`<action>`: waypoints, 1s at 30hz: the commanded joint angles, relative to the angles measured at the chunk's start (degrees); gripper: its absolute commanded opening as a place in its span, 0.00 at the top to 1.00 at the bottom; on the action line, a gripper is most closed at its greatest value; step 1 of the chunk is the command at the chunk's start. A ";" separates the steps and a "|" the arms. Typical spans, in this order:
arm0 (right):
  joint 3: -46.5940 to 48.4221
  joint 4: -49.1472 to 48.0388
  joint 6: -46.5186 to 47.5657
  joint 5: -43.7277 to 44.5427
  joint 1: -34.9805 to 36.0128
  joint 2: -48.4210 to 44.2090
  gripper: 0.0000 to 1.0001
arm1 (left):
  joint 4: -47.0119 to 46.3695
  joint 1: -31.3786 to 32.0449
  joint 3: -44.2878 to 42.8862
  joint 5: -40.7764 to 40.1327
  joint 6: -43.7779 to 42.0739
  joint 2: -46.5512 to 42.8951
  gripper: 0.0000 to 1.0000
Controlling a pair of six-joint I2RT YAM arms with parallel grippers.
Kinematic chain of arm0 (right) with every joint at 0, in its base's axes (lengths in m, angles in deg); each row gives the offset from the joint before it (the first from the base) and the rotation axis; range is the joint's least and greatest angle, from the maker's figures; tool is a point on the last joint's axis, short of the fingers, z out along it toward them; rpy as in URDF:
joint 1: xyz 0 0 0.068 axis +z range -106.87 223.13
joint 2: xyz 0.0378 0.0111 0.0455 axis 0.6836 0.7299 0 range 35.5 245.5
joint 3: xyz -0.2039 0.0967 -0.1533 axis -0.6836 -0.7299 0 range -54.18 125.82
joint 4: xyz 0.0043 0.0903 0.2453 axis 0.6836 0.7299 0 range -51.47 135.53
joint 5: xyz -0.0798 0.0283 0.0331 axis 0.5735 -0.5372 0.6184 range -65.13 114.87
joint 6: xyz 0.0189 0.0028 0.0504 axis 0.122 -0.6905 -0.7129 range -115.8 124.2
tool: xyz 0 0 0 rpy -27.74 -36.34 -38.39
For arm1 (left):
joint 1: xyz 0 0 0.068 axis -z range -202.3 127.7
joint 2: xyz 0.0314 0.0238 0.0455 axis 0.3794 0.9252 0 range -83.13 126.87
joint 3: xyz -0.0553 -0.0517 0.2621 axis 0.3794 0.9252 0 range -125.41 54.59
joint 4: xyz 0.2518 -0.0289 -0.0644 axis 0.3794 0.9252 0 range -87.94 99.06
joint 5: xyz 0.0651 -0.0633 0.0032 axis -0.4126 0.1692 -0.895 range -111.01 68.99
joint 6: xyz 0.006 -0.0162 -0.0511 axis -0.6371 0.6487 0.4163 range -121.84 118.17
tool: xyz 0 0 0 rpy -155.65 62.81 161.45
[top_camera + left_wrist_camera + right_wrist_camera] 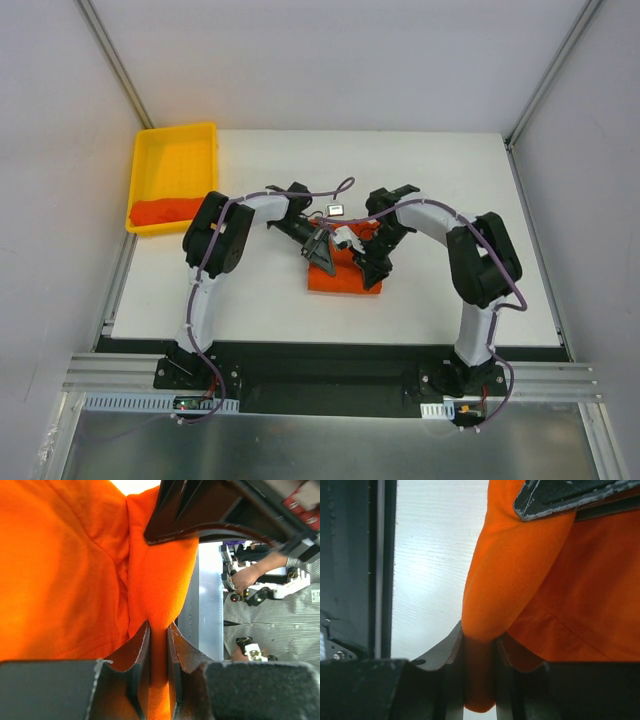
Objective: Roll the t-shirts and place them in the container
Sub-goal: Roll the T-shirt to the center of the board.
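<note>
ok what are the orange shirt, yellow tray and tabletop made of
The t-shirt is soft matte knit cloth, maybe cotton or a blend; it creases and bunches in folds. The tray is probably moulded plastic: smooth, slightly glossy, uniform yellow. The tabletop looks like white laminate or painted board, with faint grain lines seen up close.

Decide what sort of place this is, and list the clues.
Probably a robotics lab cell: two robot arms bolted to an aluminium rail at a white table, working an orange t-shirt; plain panel walls around; a person in a striped shirt handling a device nearby.
</note>
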 commanded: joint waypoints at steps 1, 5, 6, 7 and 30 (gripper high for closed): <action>1.31 17.74 1.13 -2.68 -0.49 5.50 0.86 | 1.08 -2.31 -1.06 0.74 0.99 0.67 0.93; 4.38 20.20 -0.46 -4.62 -1.37 11.38 0.86 | 1.34 -3.10 -1.50 -2.50 0.47 1.63 0.91; 5.26 20.64 -0.89 -4.01 -1.37 12.26 0.86 | 1.34 -3.27 -1.33 -3.30 -0.14 1.55 0.88; 7.27 22.47 -0.81 -3.92 -1.37 13.49 0.86 | 1.34 -3.36 -1.41 -4.62 -0.50 1.55 0.85; 24.69 34.27 -10.74 -5.49 -3.74 31.61 0.90 | -23.66 2.24 31.41 -44.78 -23.69 -49.15 0.51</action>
